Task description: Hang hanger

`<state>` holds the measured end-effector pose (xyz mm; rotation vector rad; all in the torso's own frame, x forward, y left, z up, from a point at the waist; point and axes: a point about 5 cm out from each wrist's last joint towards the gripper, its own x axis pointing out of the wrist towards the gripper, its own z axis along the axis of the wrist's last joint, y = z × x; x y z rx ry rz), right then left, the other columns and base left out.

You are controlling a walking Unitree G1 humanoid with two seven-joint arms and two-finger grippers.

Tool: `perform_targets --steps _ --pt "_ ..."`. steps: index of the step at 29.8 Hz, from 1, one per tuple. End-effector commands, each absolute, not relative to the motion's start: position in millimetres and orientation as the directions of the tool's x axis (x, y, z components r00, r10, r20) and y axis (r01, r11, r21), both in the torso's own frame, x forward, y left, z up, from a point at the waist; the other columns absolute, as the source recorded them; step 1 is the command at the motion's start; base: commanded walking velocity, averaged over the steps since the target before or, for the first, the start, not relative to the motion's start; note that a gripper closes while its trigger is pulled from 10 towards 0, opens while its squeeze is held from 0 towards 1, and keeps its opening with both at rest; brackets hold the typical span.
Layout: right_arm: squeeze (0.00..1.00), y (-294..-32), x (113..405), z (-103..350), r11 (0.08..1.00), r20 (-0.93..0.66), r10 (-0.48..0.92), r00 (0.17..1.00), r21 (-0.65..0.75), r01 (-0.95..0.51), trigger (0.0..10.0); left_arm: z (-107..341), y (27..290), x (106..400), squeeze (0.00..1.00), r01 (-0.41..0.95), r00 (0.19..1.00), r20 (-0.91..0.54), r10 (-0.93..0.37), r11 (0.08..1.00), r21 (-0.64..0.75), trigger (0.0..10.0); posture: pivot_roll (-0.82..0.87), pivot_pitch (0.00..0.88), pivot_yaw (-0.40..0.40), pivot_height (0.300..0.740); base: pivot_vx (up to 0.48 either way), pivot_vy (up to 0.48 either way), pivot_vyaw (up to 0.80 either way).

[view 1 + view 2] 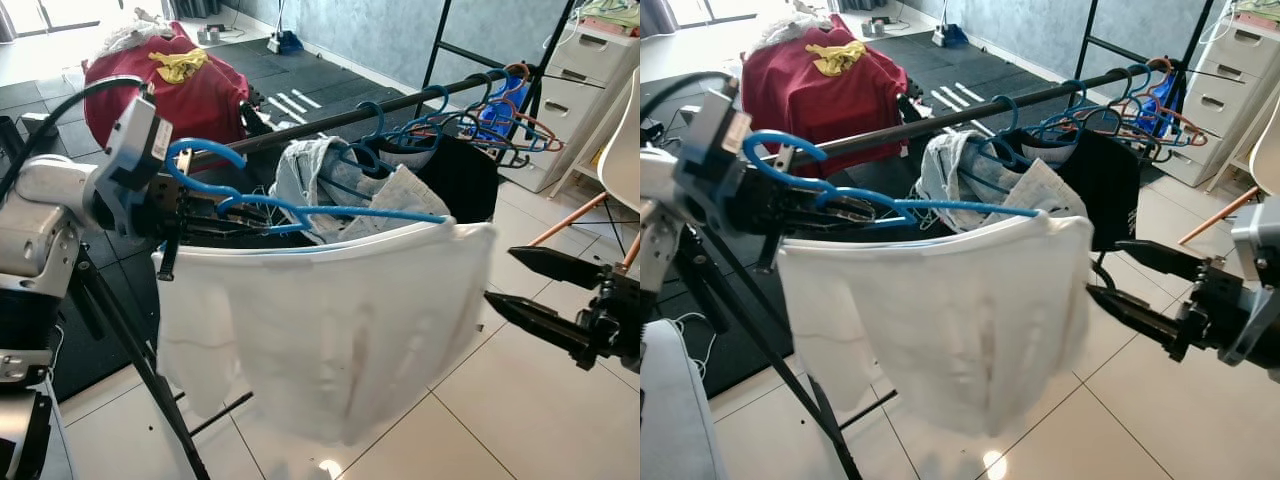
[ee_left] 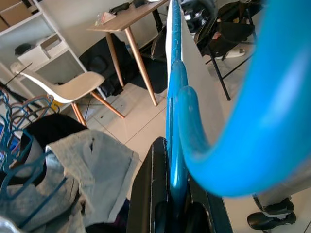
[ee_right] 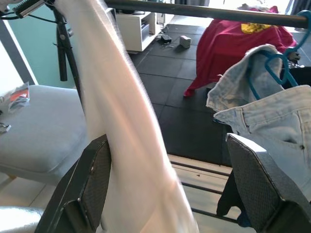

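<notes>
Our left hand (image 1: 205,212) was clenched on the blue hanger (image 1: 300,210) near its hook, just below the rail (image 1: 330,118). White garment (image 1: 330,320) draped limp, light, likely to slide. Right hand (image 1: 540,290) stood released beside its edge.

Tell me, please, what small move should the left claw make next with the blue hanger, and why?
Probably lift the left claw slightly and carry the blue hanger toward the rail, because its hook sits just in front of the bar, not yet over it, with the white garment hanging free.
</notes>
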<state>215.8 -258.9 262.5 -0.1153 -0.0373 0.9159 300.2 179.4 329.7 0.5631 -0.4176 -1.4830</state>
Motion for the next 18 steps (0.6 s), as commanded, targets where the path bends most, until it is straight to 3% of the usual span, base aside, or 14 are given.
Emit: perform_targets --steps 1,4,5,6,7,8,9,18 --pt "0.07 -252.8 217.7 263.3 0.567 -0.05 0.816 0.576 -0.122 -0.815 10.0 339.9 170.8 296.3 0.0 0.779 0.007 -0.054 -0.998 -0.028 0.626 10.0 -0.12 0.085 -0.002 0.74 0.0 0.0 0.0" --pt "0.07 -251.4 218.6 262.8 0.56 -0.056 0.82 0.57 -0.124 -0.819 10.0 341.1 169.5 296.2 0.0 0.775 0.004 -0.053 -0.999 -0.03 0.631 10.0 -0.12 0.085 -0.002 0.74 0.0 0.0 0.0" --pt "0.0 -250.1 219.7 261.8 0.554 -0.061 0.824 0.564 -0.121 -0.823 10.0 342.8 168.1 296.0 0.0 0.771 0.003 -0.047 -0.999 -0.028 0.636 10.0 -0.12 0.081 -0.004 0.74 0.0 0.0 0.0" --pt "0.0 -250.1 219.7 261.8 0.554 -0.061 0.824 0.564 -0.121 -0.823 10.0 342.8 168.1 296.0 0.0 0.771 0.003 -0.047 -0.999 -0.028 0.636 10.0 -0.12 0.081 -0.004 0.74 0.0 0.0 0.0" --pt "0.0 -248.6 220.8 261.0 0.549 -0.062 0.828 0.557 -0.118 -0.828 2.2 344.9 166.9 295.4 0.0 0.768 0.003 -0.038 -0.999 -0.022 0.64 10.0 -0.12 0.081 -0.004 0.74 0.0 0.0 0.0" --pt "0.0 -248.6 220.8 261.0 0.549 -0.062 0.828 0.557 -0.118 -0.828 2.2 344.9 166.9 295.4 0.0 0.768 0.003 -0.038 -0.999 -0.022 0.64 10.0 -0.12 0.081 -0.004 0.74 0.0 0.0 0.0" --pt "0.0 -247.3 222.3 260.2 0.547 -0.061 0.829 0.555 -0.113 -0.829 0.0 346.7 166.1 295.1 0.0 0.765 0.007 -0.029 -1.0 -0.013 0.644 10.0 -0.11 0.079 -0.004 0.74 0.0 0.0 0.0" --pt "0.0 -243.7 229.3 259.1 0.554 -0.046 0.827 0.561 -0.113 -0.825 0.0 351.9 167.6 299.5 0.0 0.758 0.064 0.017 -0.998 0.059 0.65 10.0 -0.11 0.083 -0.006 0.74 0.0 0.0 0.0"
